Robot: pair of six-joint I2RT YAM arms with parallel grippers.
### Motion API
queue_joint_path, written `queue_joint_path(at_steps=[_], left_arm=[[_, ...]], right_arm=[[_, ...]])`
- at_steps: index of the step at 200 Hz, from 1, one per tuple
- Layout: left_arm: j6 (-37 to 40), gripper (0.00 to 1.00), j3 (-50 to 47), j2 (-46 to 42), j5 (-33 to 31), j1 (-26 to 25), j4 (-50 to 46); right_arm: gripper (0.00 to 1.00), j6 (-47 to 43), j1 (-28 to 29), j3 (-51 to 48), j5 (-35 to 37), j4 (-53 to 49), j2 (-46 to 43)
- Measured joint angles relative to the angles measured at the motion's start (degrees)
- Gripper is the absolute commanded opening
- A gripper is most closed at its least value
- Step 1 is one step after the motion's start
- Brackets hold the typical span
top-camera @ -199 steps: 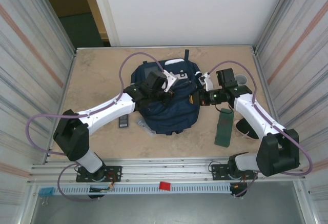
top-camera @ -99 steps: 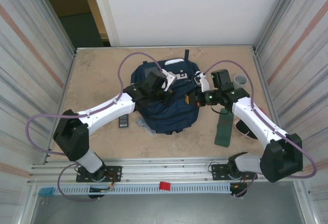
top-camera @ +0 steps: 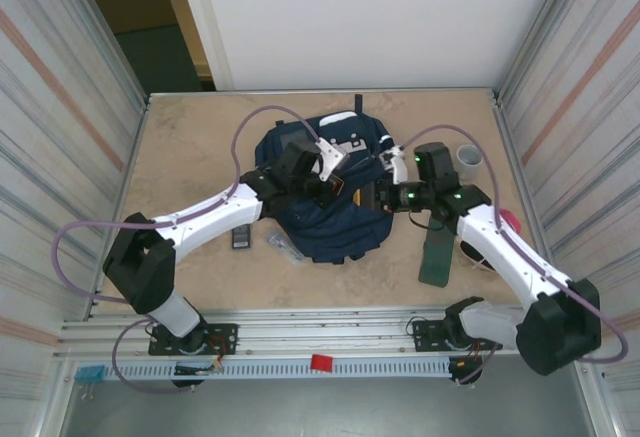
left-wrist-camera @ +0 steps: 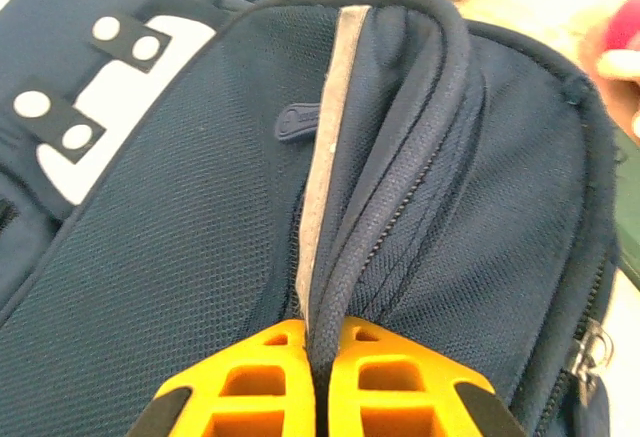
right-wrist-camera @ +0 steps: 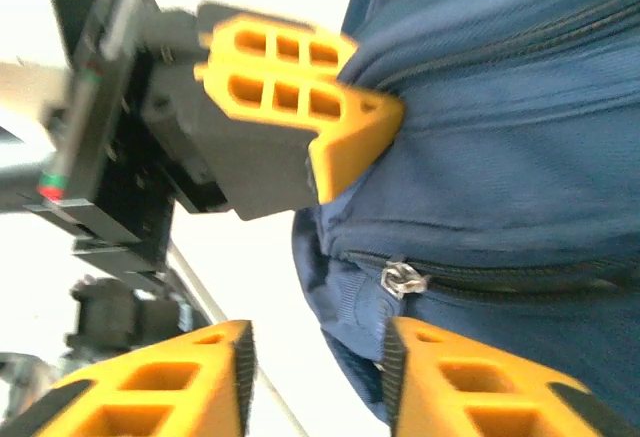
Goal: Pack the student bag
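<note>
The student bag (top-camera: pixel 330 222), a navy blue backpack with white patches, lies in the middle of the table. My left gripper (top-camera: pixel 336 185) is over its upper part. In the left wrist view this gripper (left-wrist-camera: pixel 322 357) is shut on a raised fold of the bag's (left-wrist-camera: pixel 150 207) dark piping beside a grey reflective stripe. My right gripper (top-camera: pixel 381 193) is at the bag's right edge. In the right wrist view its jaws (right-wrist-camera: pixel 315 367) stand open around a corner of the bag (right-wrist-camera: pixel 500 157), just below a metal zipper pull (right-wrist-camera: pixel 403 279). The left gripper's yellow fingers (right-wrist-camera: pixel 300 87) hold the fabric just above.
A flat dark green pencil case (top-camera: pixel 438 247) lies right of the bag under the right arm. A grey cup (top-camera: pixel 470 156) stands at the back right and a pink-and-white object (top-camera: pixel 506 223) lies beside the right arm. A small black device (top-camera: pixel 241 238) and a clear wrapper (top-camera: pixel 283 245) lie left of the bag.
My right gripper has moved left onto the bag's right edge and its jaws have opened. The left gripper has kept its hold on the bag's fold.
</note>
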Motion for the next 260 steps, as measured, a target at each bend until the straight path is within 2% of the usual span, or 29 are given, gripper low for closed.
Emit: queue_joint_path(at_steps=[15, 33, 81, 138, 151, 166, 181, 197, 237, 260], left_arm=[[2.7, 0.0, -1.7, -0.5, 5.9, 2.1, 1.9], [6.0, 0.0, -2.6, -0.6, 12.5, 4.5, 3.2], [19.4, 0.0, -3.0, -0.7, 22.4, 6.4, 2.7], [27.1, 0.0, -3.1, -0.7, 28.9, 7.8, 1.2], [28.6, 0.0, -3.1, -0.7, 29.1, 7.7, 0.8], [30.3, 0.0, -3.1, -0.7, 29.3, 7.9, 0.2], [32.9, 0.0, -3.1, -0.7, 29.0, 8.2, -0.4], [35.8, 0.0, -2.6, -0.7, 28.6, 8.5, -1.6], [39.5, 0.01, 0.5, 0.9, 29.3, 10.6, -5.9], [39.6, 0.13, 3.1, 2.8, 29.7, 11.0, -7.3]], right_arm=[[0.59, 4.5, -4.2, -2.7, -1.2, 1.9, -3.8], [0.6, 10.1, -6.8, -5.9, -0.9, 4.7, -7.6], [0.62, 25.3, -4.9, -13.2, 0.3, 14.3, -10.0], [0.62, 34.8, -2.4, -13.3, 3.9, 23.4, -4.0], [0.56, 36.2, -1.9, -13.3, 4.9, 25.4, -2.6], [0.31, 38.4, -1.3, -13.3, 6.4, 26.9, -1.6], [0.14, 39.8, -0.7, -13.4, 8.1, 27.8, -1.4], [0.0, 41.1, 0.3, -14.5, 10.6, 29.1, -1.5], [0.0, 43.3, 5.9, -18.1, 20.1, 32.3, -4.4], [0.0, 43.5, 10.1, -19.6, 28.4, 32.3, -7.5]])
